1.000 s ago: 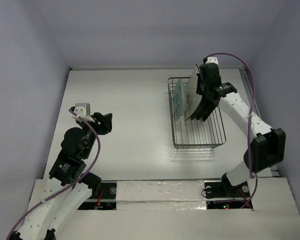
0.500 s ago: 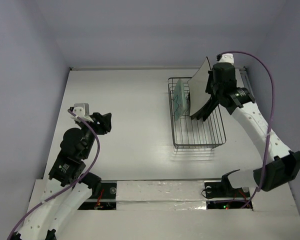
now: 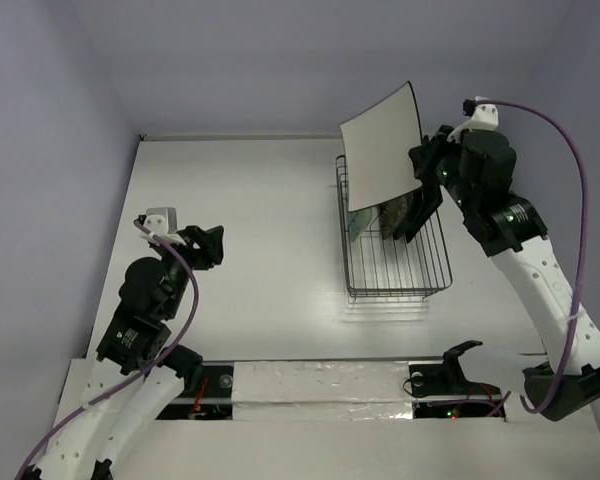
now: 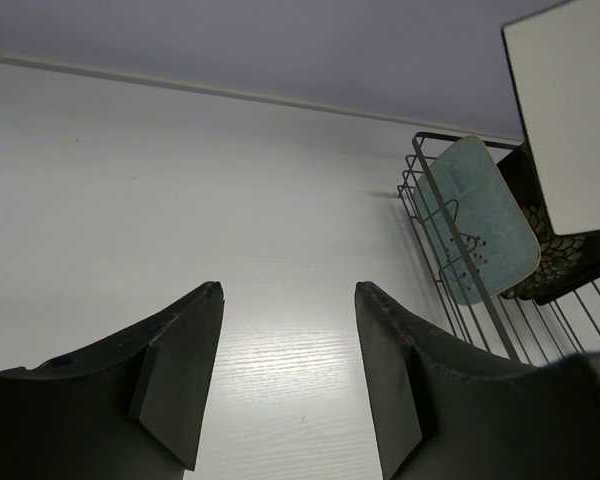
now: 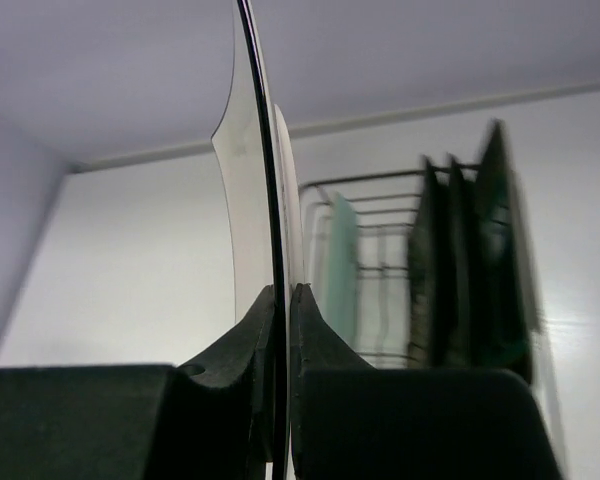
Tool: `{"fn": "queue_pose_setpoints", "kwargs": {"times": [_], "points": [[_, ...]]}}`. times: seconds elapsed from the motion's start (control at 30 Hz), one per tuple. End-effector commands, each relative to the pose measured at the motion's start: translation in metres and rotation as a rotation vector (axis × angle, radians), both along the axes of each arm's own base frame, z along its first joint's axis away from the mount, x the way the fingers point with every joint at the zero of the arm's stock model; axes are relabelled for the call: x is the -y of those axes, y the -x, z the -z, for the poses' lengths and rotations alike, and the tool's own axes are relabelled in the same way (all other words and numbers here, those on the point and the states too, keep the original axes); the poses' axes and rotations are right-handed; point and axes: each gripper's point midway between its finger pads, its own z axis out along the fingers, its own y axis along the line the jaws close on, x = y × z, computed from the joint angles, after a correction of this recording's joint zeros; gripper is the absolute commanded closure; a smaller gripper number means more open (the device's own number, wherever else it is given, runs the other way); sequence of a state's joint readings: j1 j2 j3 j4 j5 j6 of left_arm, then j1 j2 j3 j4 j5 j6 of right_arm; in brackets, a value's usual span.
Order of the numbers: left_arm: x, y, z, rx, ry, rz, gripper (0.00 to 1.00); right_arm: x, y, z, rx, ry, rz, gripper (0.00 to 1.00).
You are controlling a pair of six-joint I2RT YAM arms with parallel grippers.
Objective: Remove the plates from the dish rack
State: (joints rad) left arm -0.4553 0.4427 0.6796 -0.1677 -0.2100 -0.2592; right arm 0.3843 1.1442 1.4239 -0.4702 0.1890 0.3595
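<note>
My right gripper point(image 3: 421, 168) point(image 5: 283, 290) is shut on the edge of the plain white square plate point(image 3: 381, 148) point(image 5: 248, 190), holding it tilted in the air above the far end of the dish rack point(image 3: 397, 262). The plate is edge-on in the right wrist view. In the rack, the pale mint-green plate point(image 3: 354, 223) point(image 4: 480, 218) point(image 5: 342, 268) stands at the left. Dark plates point(image 3: 404, 214) point(image 5: 468, 270) stand behind it, one black with flowers point(image 4: 555, 257). The white plate's corner point(image 4: 570, 105) shows in the left wrist view. My left gripper point(image 3: 209, 245) point(image 4: 288, 290) hovers open over the bare table, far left of the rack.
The white table point(image 3: 270, 220) ends at grey walls at the back and both sides. The rack's wire rim point(image 4: 420, 185) stands toward the back right. The arm bases and a taped strip point(image 3: 320, 385) run along the near edge.
My right arm has lifted the white plate up out of the rack, and it now hangs above the rack's far end. The left arm has stayed in place.
</note>
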Motion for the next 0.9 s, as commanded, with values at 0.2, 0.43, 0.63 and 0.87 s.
{"fn": "queue_pose_setpoints", "kwargs": {"times": [0.2,0.43,0.63,0.87], "points": [[-0.004,0.003,-0.013,0.054,0.041,-0.009,0.47,-0.187,-0.027,-0.082,0.239,-0.451,-0.425,1.00],[-0.007,0.005,-0.015,0.060,0.048,-0.019,0.47,-0.291,-0.074,-0.039,0.118,-0.600,-0.501,1.00],[-0.007,0.006,-0.015,0.064,0.050,-0.019,0.48,-0.361,-0.110,0.000,0.015,-0.634,-0.517,1.00],[-0.010,0.007,-0.017,0.072,0.052,-0.028,0.48,-0.393,-0.134,0.089,-0.143,-0.610,-0.499,1.00]]}}
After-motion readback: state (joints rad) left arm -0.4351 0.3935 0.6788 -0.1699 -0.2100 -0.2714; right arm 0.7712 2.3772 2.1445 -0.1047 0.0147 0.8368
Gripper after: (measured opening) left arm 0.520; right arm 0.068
